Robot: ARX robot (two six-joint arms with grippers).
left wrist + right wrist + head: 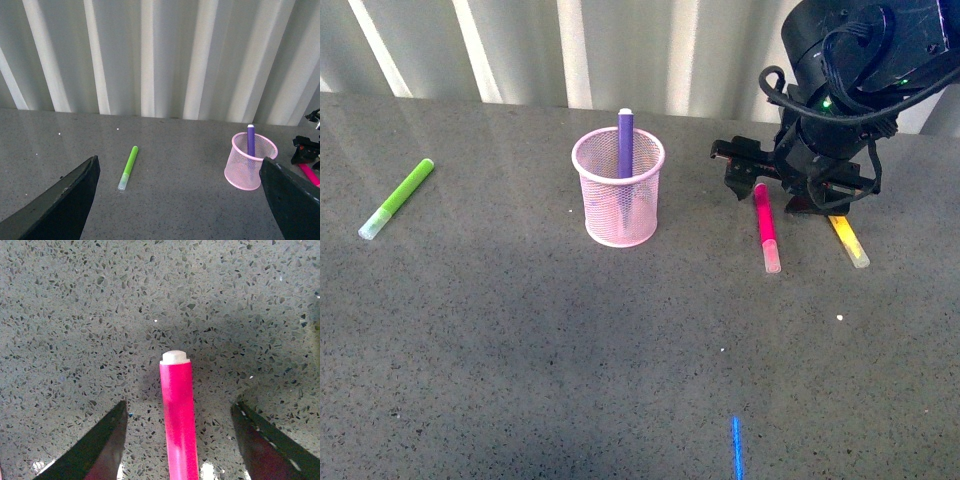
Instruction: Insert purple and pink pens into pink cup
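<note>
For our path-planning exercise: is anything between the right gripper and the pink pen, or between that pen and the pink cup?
Nothing visible. The open right gripper straddles the pink pen; bare table runs to the pink cup.

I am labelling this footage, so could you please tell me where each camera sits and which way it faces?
Front view: on the robot's body, looking forward and down at the pink cup holding the purple pen; the right gripper shows over the pink pen.
Left wrist view: on the left arm, facing the wall across the table; the open left gripper frames it.
Right wrist view: close above the table, on the pink pen between open jaws.
Shared: all three show the pink pen.
</note>
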